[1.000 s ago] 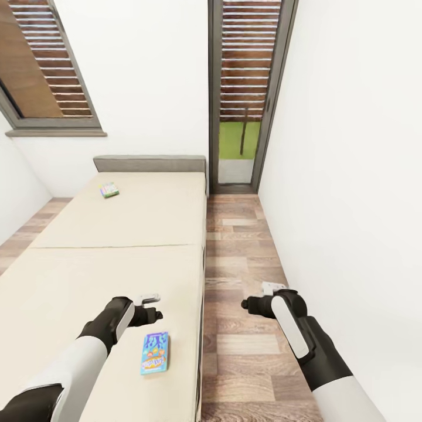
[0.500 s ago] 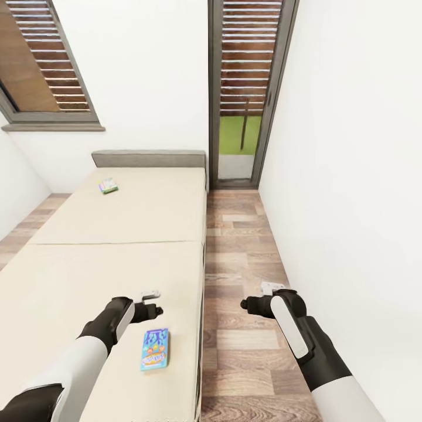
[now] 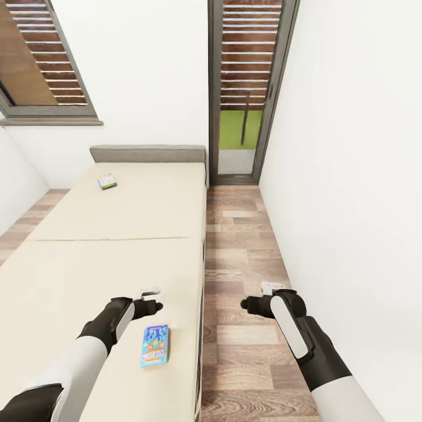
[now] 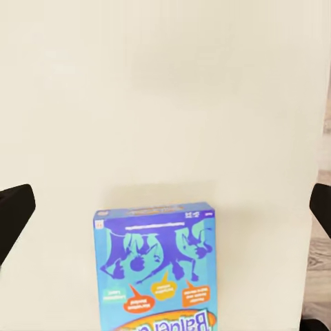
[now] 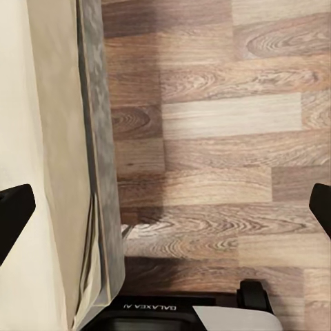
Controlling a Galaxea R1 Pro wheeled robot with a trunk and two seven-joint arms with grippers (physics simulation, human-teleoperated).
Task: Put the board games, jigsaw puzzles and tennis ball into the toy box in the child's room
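Left gripper [image 3: 153, 305]: head view, arm reaching forward over the near part of the bed [image 3: 117, 234], black forearm bent inward, gripper hanging above the mattress and holding nothing; finger spread cannot be judged from this angle. Blue board game [image 3: 155, 345]: flat on the mattress just near of the left gripper, close to the bed's right edge, not touched. Second board game [image 3: 106, 181]: small, green-edged, lying far up the bed toward the grey headboard [image 3: 147, 154], well apart from both arms. Right gripper [image 3: 251, 305]: arm extended over the wood plank floor [image 3: 240, 246] between bed and white wall, empty. Window with slatted blind [image 3: 35, 64] at far left; glazed door [image 3: 243, 94] at far end of the floor strip. Left wrist view: black fingertips [image 4: 14, 217] at opposite edges of the picture, spread wide, nothing between them but beige mattress; blue board game [image 4: 157, 269] lies flat below, print upside down, clear of both fingers. Right wrist view: fingertips [image 5: 12, 214] likewise set far apart, empty; beneath them plank floor [image 5: 221, 124], the bed's side edge [image 5: 96, 172] running along one side, and part of the robot's base [image 5: 179, 314] marked GALAXEA.
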